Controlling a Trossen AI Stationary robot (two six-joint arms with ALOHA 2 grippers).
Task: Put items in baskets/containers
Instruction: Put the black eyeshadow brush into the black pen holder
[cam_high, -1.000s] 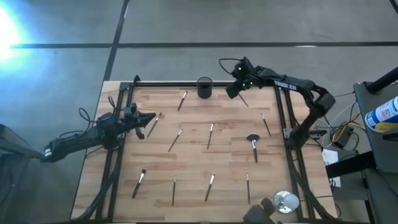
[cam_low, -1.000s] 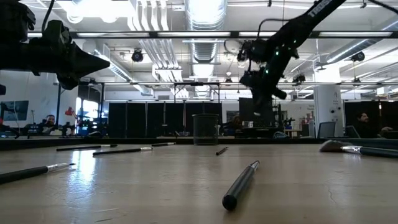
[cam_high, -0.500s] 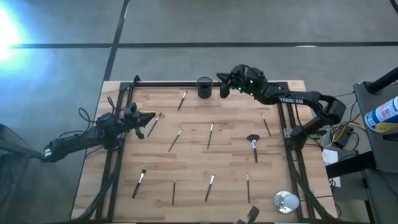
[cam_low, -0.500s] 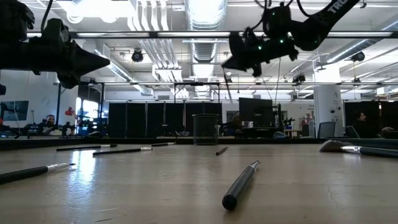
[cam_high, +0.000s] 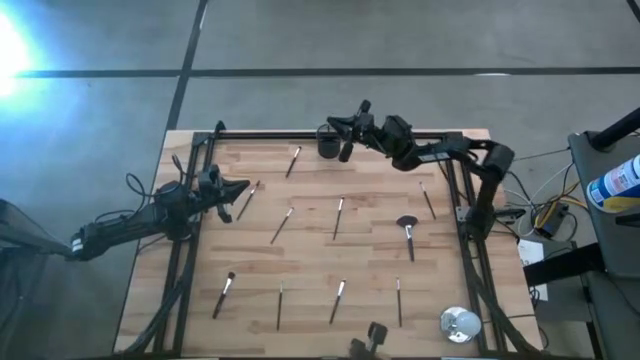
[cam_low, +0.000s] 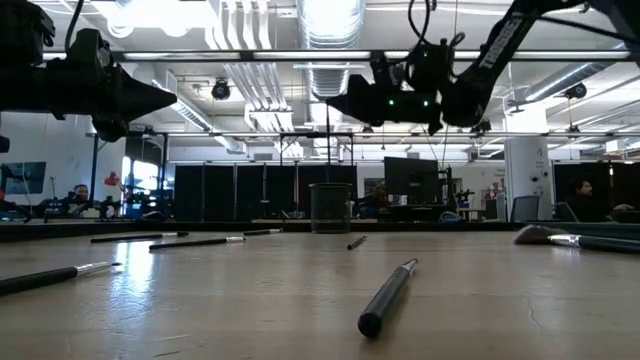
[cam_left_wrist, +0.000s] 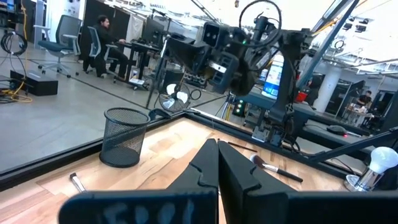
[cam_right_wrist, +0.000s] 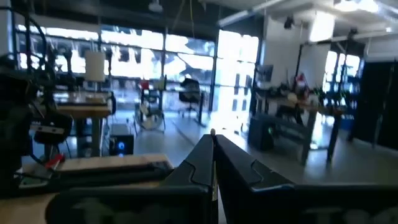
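Observation:
The black mesh cup stands by the table's far edge; the low view and the left wrist view show it too. My right gripper hovers above it, shut on a thin dark brush. My left gripper waits shut over the table's left part. Several brushes lie flat on the wood, among them a fan-headed one and one near the cup. My right gripper pinches the brush between its two fingers, near the brush's upper end, which pokes out past the fingertips. The fingers come level from the table's right, across the brush. The brush hangs upright and lifted clear, its lower end at the cup's mouth.
A round silver disc lies at the near right corner. A black frame rail runs along the far edge behind the cup. One brush lies close to the low camera. People sit in the room beyond the table.
My right gripper has travelled along the far edge toward the table's left, from near the right frame post to above the cup, and has turned level. The brush it carries has come along, lifted clear, and now hangs upright over the cup.

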